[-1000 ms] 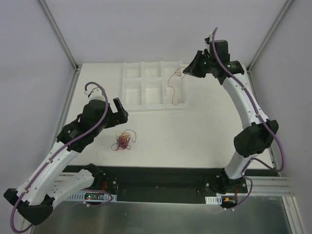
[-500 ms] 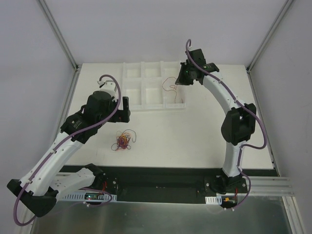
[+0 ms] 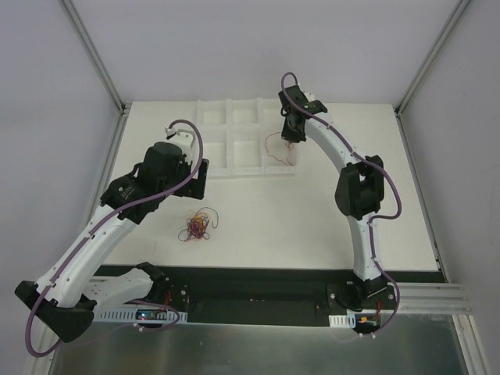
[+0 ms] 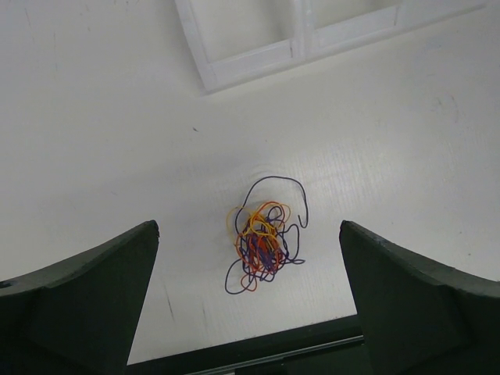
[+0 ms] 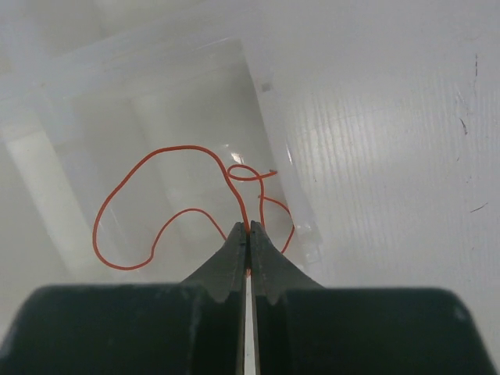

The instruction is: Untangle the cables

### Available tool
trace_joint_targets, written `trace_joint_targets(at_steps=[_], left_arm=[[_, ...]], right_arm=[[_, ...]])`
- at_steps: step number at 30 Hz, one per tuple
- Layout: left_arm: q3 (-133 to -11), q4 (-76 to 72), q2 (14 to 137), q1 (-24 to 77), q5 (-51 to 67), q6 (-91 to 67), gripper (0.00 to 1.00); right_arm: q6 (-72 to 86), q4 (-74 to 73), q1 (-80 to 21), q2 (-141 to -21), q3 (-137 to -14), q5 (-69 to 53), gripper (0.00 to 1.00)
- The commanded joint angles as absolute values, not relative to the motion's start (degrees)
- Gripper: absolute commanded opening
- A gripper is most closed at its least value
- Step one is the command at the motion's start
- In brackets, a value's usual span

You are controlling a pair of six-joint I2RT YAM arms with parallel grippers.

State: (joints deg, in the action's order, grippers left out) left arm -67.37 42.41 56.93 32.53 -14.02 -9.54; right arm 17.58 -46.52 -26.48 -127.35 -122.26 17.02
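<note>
A small tangle of cables [image 3: 196, 226], red-orange, dark blue-purple and pale tan, lies on the white table; it also shows in the left wrist view [image 4: 262, 238]. My left gripper [image 3: 197, 181] hangs open and empty above and behind the tangle, its fingers [image 4: 86, 301] wide apart on either side of it. My right gripper [image 3: 291, 134] is shut on one red-orange cable [image 5: 168, 203] and holds it over the near right compartment of the white tray [image 3: 211, 117]; the cable's loops hang into that compartment [image 3: 275, 148].
The white tray with several compartments stands at the back middle of the table; its near corner shows in the left wrist view [image 4: 234, 66]. A black rail [image 3: 258, 285] runs along the table's near edge. Grey walls close in the sides.
My right gripper has moved down with the red-orange cable, from the tray's far right to over its near right compartment. My left gripper has stayed nearly in place, above the tangle.
</note>
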Motion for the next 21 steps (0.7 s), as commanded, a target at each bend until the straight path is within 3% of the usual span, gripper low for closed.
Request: trace_joint_targets(at_steps=[1,7,16,21], left_arm=[[-68.91,43.24,56.86,32.08,-15.73,-6.68,0.99],[-68.82,43.15,57.39,31.99,-15.38,-7.21,0.99],[-70.92,44.47,59.85,31.55,-14.76,-9.14,0.99],[-71.63,45.35,62.04,30.24,-10.91,-14.66,0.99]], right_arm=[[18.55,-45.97,-26.63,-125.59,-119.45,18.28,0.01],[20.22,-46.69,-26.89,-126.21,-120.50,23.48,0.01],[21.00,-38.42,-25.49,-132.62,-123.66,2.48,0.02],[17.77,-42.62,-24.52,-130.36,-125.86,-1.41,0.32]])
